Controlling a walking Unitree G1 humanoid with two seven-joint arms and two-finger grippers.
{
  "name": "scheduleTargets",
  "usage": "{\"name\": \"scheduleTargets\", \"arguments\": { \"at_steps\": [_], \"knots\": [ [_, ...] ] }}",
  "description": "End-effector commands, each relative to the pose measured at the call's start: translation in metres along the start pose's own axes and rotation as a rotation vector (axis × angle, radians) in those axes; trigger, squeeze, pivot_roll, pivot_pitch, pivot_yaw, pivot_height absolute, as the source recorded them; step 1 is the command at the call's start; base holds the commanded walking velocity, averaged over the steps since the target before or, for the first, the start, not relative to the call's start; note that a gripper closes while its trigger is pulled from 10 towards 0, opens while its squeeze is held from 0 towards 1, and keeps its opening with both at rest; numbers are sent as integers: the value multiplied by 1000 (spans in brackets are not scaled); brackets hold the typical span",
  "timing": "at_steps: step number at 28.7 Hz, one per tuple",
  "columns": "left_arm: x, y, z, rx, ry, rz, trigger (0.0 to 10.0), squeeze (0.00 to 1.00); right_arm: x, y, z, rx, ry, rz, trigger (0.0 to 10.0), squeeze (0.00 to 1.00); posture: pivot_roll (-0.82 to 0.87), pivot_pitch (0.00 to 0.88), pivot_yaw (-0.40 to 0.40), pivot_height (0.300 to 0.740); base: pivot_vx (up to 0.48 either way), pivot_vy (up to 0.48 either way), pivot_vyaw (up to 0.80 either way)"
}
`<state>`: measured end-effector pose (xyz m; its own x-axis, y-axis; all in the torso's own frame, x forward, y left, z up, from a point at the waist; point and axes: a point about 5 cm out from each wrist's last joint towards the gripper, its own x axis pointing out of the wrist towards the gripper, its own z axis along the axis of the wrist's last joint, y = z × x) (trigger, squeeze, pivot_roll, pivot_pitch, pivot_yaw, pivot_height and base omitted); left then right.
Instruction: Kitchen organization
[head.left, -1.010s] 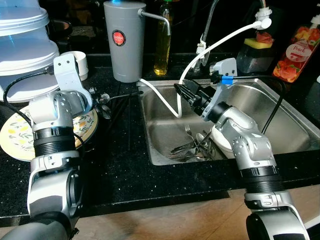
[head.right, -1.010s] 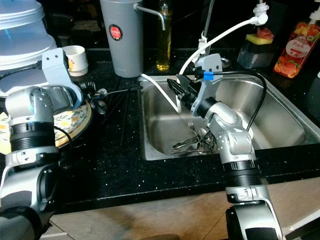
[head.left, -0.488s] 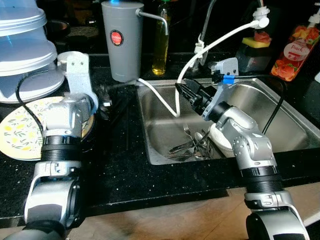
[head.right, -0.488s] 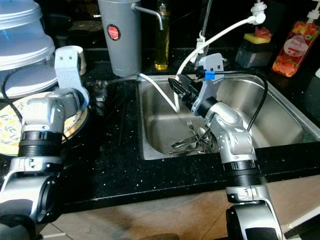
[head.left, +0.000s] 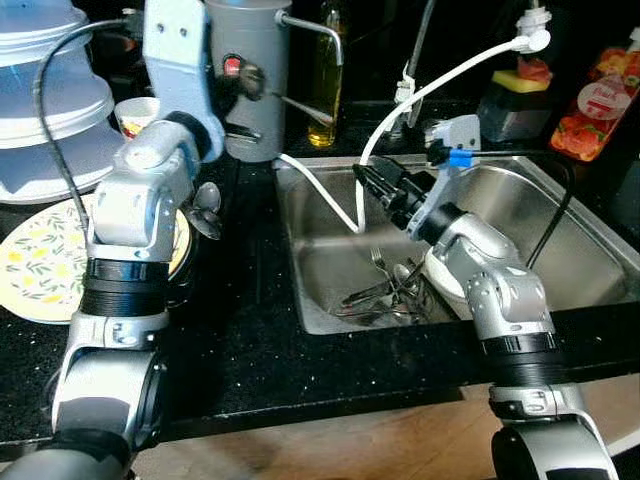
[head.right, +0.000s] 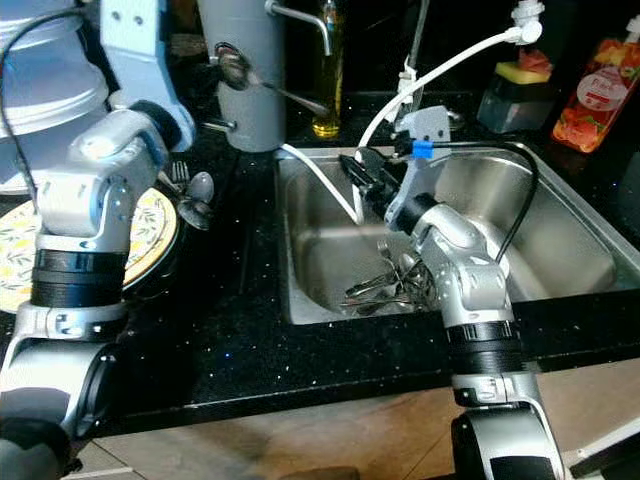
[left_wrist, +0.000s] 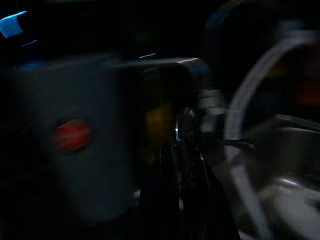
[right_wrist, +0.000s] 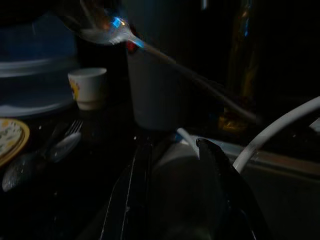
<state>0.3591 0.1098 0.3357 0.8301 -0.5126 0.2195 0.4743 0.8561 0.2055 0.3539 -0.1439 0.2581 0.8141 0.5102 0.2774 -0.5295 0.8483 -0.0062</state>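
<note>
My left gripper (head.right: 222, 70) is raised in front of the grey canister (head.left: 262, 100) and is shut on a metal spoon (head.right: 285, 92). The spoon's handle slants down to the right, towards the sink. In the right wrist view the spoon (right_wrist: 107, 27) hangs high above the counter. My right gripper (head.left: 365, 180) hovers over the left part of the steel sink (head.left: 560, 200), beside the white hose (head.left: 440, 85), its fingers open. Several pieces of cutlery (head.left: 385, 295) lie on the sink bottom next to a white dish (head.left: 440, 282).
A spoon and a fork (head.right: 195, 190) lie on the black counter beside a yellow-patterned plate (head.left: 30, 270). Behind it are stacked plastic containers (head.left: 50, 100) and a small cup (head.left: 135, 115). An oil bottle (head.left: 322, 90) and a peach bottle (head.left: 600, 100) stand along the back.
My left arm has swung up from the counter by the plate, lifting a spoon to canister height. The right arm has stayed over the sink.
</note>
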Motion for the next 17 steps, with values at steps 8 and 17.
{"name": "scheduleTargets", "arguments": {
  "at_steps": [8,17],
  "knots": [
    [20,-70,-46,105,126,-343,10000,0,-20,-14,23,-137,-76,-156,10000,0,85,11,6,740,0,0,0],
    [34,-90,-85,156,262,-332,10000,0,-67,-53,-7,-309,217,-265,10000,0,69,7,12,740,0,0,0]
  ]
}}
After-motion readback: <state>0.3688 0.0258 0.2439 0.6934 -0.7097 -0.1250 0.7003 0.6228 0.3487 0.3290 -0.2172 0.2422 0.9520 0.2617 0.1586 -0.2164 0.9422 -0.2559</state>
